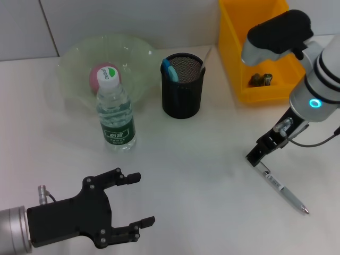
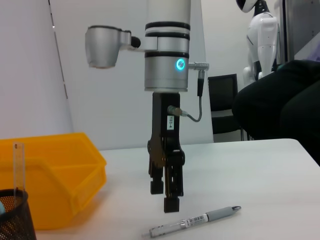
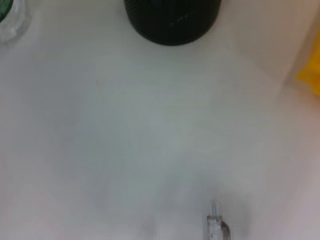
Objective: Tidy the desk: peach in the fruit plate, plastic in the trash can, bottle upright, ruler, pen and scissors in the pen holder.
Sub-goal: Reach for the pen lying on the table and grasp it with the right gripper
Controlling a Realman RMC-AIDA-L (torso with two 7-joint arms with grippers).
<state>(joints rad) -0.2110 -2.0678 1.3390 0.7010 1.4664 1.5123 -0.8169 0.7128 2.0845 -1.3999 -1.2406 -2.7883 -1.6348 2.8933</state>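
One item is left loose on the desk: the pen (image 1: 284,189), lying flat near the right edge toward the front. The peach (image 1: 102,76) already sits in the green fruit plate (image 1: 71,58) at the back left, the bottle (image 1: 115,114) stands upright just in front of that plate, and the mesh pen holder (image 1: 182,85) at the back centre carries a clear ruler (image 2: 18,165) and a blue-handled item, probably the scissors. Dark scrap lies in the yellow bin (image 1: 239,48) serving as trash can at the back right corner.

So the pen step looks to be in hand. The right gripper (image 1: 257,156) hangs tip-down at the pen's upper end; the left wrist view shows its tips just above the barrel, not on it. Its jaws are parted. The left gripper (image 1: 141,199) waits at the front left corner, jaws spread wide and empty.

Next, the right gripper probably needs to settle lower astride the thin barrel, pinch it, lift, and carry it across to the pen holder's mouth.
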